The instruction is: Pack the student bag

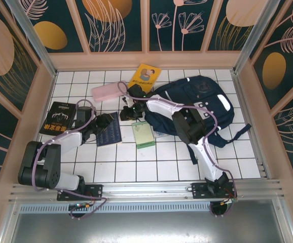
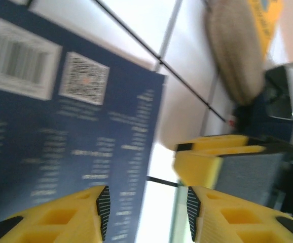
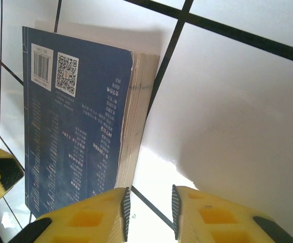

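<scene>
Backpack [image 1: 215, 96], navy with white stripes, lies flat on table [image 1: 177, 167].

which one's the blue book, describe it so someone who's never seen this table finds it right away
Start at the large navy-blue fabric backpack on the white tiled table. Left of it, past the pale green notebook, the dark blue paperback book lies flat. Unlike the black book farther left, its cover shows a white barcode label and QR code.
</scene>
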Controlling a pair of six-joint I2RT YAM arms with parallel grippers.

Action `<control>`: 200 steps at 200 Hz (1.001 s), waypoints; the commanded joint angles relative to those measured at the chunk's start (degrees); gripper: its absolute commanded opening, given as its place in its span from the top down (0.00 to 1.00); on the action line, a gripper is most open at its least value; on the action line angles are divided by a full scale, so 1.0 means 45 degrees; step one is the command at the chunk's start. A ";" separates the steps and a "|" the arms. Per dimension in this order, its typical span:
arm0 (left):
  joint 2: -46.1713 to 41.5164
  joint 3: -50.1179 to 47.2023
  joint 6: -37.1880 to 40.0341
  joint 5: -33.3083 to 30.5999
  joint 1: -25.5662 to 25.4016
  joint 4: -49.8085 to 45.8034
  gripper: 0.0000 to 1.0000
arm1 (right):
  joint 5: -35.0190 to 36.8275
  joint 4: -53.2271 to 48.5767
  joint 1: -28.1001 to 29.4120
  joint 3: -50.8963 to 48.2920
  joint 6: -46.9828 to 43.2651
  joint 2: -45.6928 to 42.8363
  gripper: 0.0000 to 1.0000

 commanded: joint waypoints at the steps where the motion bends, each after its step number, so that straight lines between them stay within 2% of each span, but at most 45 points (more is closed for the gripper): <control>1: -0.0549 0.0674 0.1045 -0.2029 0.0078 -0.2399 0.53 | -0.0101 -0.0079 0.0070 -0.0112 0.0095 0.0078 0.68; 21: -0.0630 0.1010 0.1332 -0.3456 0.0436 -0.3794 0.52 | 0.0269 -0.0252 0.0213 -0.0133 -0.0044 -0.0200 0.68; 59: -0.0352 0.0615 0.1366 -0.3607 0.0930 -0.4237 0.51 | 0.0445 -0.0425 0.0494 -0.0340 -0.0411 -0.0322 0.66; 72: -0.0116 0.0388 0.1290 -0.3352 0.0930 -0.3958 0.51 | 0.0423 -0.0409 0.0531 -0.0329 -0.0397 -0.0289 0.65; 108: 0.0615 -0.0133 0.1031 -0.1566 0.0920 -0.2783 0.55 | 0.0407 -0.0514 0.0723 -0.0244 -0.0486 -0.0248 0.65; 142: 0.0094 -0.1252 -0.0488 0.0604 0.0809 0.0101 0.55 | 0.0633 -0.0540 0.0765 -0.0409 -0.0463 -0.0413 0.64; 175: -0.0514 -0.1621 -0.0886 0.0891 0.0714 0.0924 0.55 | 0.1062 -0.0424 0.0671 -0.0822 -0.0143 -0.0669 0.64; 200: -0.0149 -0.1278 -0.0125 0.0286 0.0715 -0.0338 0.56 | 0.1237 -0.0964 0.0648 -0.0697 0.0022 -0.0387 0.66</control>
